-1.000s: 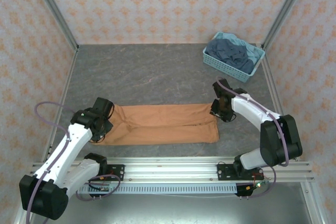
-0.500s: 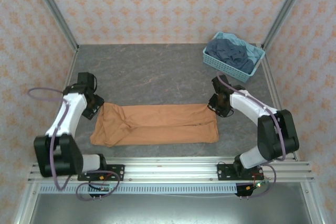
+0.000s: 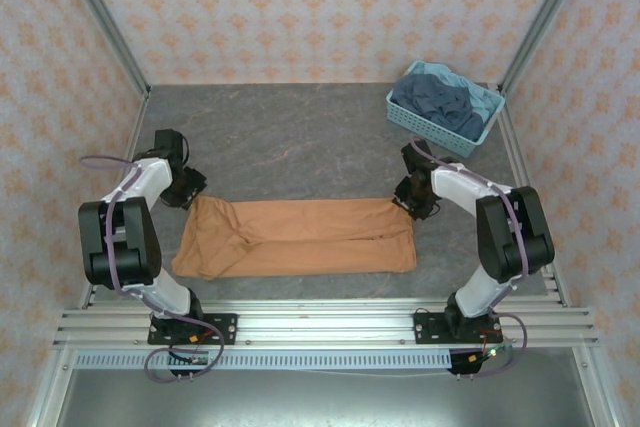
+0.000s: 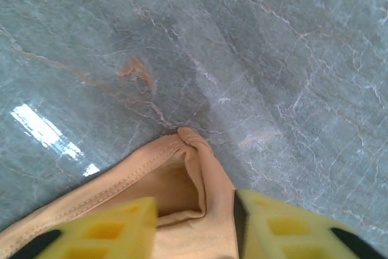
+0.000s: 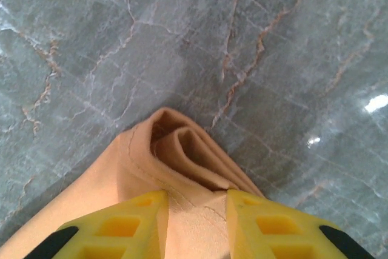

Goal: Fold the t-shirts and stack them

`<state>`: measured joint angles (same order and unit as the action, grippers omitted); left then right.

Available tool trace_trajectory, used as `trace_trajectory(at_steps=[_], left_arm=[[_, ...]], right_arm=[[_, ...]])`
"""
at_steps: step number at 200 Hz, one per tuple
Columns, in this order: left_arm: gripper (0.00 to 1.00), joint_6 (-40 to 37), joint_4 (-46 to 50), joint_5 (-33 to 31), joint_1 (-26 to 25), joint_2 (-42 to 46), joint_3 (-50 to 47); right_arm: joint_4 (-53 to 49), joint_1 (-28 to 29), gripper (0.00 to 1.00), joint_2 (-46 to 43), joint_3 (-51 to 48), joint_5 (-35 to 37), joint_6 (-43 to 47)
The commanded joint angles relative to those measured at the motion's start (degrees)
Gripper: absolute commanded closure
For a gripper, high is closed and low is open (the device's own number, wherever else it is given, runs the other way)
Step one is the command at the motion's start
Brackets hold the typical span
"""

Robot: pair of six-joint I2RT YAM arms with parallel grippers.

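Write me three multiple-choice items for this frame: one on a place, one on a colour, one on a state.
1. Where on the table is the basket?
A. far right corner
B. near left corner
C. centre

2. What colour are the t-shirts in the basket?
A. red
B. dark navy
C. white

3. How does the orange-tan t-shirt lie?
A. bunched in a heap
B. spread open, sleeves out
C. folded into a long flat strip

Answers:
1 A, it stands at the table's far right.
2 B, dark blue cloth fills it.
3 C, the top view shows one narrow band, with the left gripper and right gripper at its far corners.
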<state>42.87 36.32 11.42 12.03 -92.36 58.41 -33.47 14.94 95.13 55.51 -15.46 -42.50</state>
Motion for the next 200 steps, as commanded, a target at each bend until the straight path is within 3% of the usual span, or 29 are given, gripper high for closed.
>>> trace_trajectory(at_steps=[1,28,60,91,116,148,187,200], left_arm=[[0.80,-1.89,-1.16,-1.38,0.30,-2.30,0.86],[1.00,-3.81,0.78,-5.61,0.62,-5.04,3.11],[1.00,-4.63,1.08,-6.98,2.63,-6.38,4.13],[1.00,-5.86,0.10,-1.97,3.17,-9.06,7.11],[1.00,-5.69,-0.39,2.37,2.93,-11.88,10.43],[1.00,-5.69,0.74,3.21,2.47,-15.00,15.34],[1.00,-6.35,3.56,0.52,2.08,-15.29,19.36],[0.84,-6.49,4.62,-1.58,1.62,-13.03,19.08]], right_arm=[[-0.52,-0.52,0.74,2.33,2.19,2.08,-0.06],[-2.84,-1.20,0.86,4.16,3.11,5.25,0.74],[-4.88,-2.49,0.90,4.93,3.88,7.77,2.78],[-4.71,-3.73,0.90,7.16,6.23,7.21,5.53],[-5.18,-5.04,0.90,11.30,11.83,5.56,10.10],[-7.58,-6.88,0.90,18.42,21.65,3.00,16.12],[-11.34,-7.76,0.80,17.53,26.94,3.92,17.71],[-11.23,-7.66,0.75,14.29,25.17,4.04,16.52]])
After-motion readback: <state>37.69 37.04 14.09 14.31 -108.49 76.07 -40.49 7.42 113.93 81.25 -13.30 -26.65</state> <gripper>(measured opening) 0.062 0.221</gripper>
